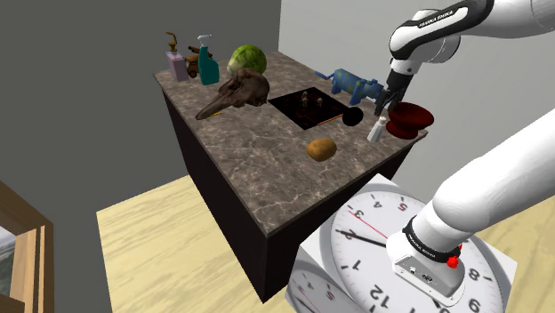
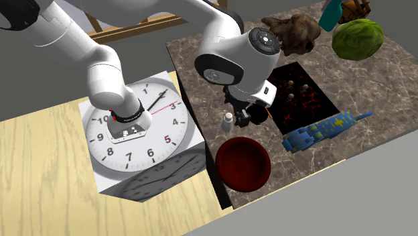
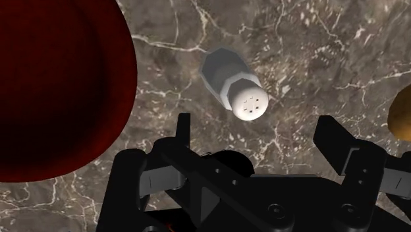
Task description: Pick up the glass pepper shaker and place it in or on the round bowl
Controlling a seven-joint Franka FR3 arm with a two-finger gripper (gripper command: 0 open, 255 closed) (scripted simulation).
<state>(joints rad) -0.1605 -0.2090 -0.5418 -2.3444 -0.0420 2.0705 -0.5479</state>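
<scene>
Wrist view: the claw (image 3: pixel 257 128) was spread wide, gripping nothing. The pepper shaker (image 3: pixel 236 84) stood on the marble counter (image 3: pixel 316 46) just ahead of the claw, untouched, near the dark red bowl (image 3: pixel 99 79) but apart from it.

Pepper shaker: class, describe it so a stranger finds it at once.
On the dark marble counter, find the dark red bowl at one corner. Right beside it sits the pepper shaker: small and pale grey, with a white holed cap.
</scene>
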